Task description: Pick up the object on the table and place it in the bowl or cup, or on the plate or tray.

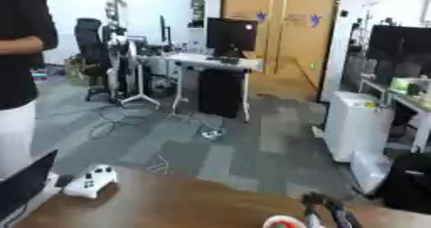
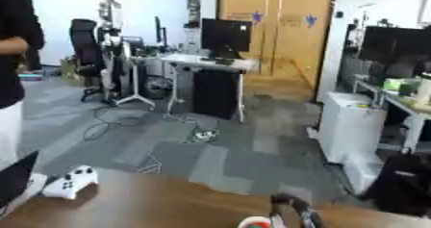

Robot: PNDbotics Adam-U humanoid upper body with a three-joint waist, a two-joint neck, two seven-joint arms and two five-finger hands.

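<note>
At the left edge of your view a dark laptop screen (image 1: 23,183) cut into the brown table (image 1: 185,203); just right of it a white game controller (image 1: 91,181) sat near the table's far edge, with bare wood open to its right; near the bottom edge, right of centre, a white-rimmed red thing (image 1: 282,221) barely showed; your right hand (image 1: 326,211) rose just beside it, only dark fingers in view, and you could not tell their spread or hold.
</note>
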